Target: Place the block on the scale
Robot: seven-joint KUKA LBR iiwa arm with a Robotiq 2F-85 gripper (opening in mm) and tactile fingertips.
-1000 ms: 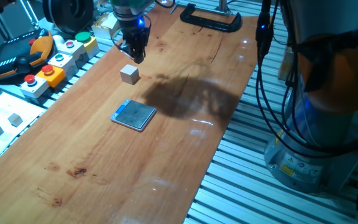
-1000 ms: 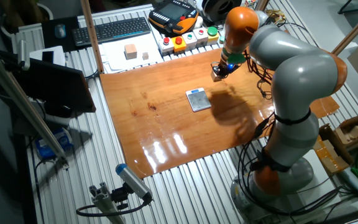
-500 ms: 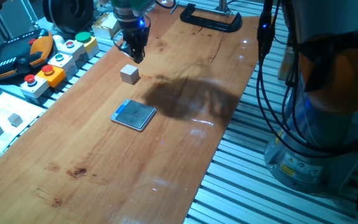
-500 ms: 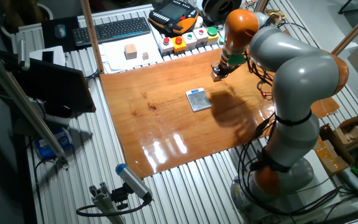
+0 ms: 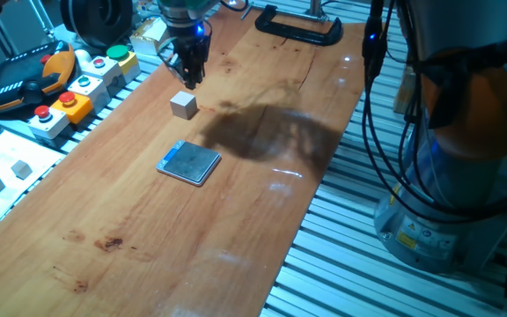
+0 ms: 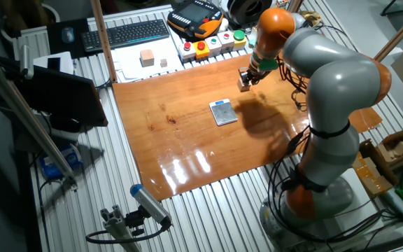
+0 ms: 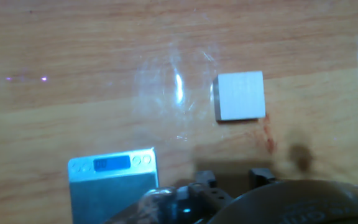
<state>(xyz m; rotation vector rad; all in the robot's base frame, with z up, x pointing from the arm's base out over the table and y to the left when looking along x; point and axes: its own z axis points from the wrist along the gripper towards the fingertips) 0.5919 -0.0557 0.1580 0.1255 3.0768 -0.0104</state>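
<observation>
The hand view shows the small wooden cube [image 7: 240,96] lying free on the table [image 7: 73,62], apart from the scale [image 7: 112,183], because I have not gripped it yet. My pincer [image 5: 188,77] hangs above and just behind the cube, holding nothing; it stands slightly open; whether it is still moving I cannot tell. No readable writing shows; the scale's blue display [image 7: 112,163] is blurred.

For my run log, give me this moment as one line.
gripper: above table, empty | block: on table, untouched | scale: bare | stage: before grasp
</observation>
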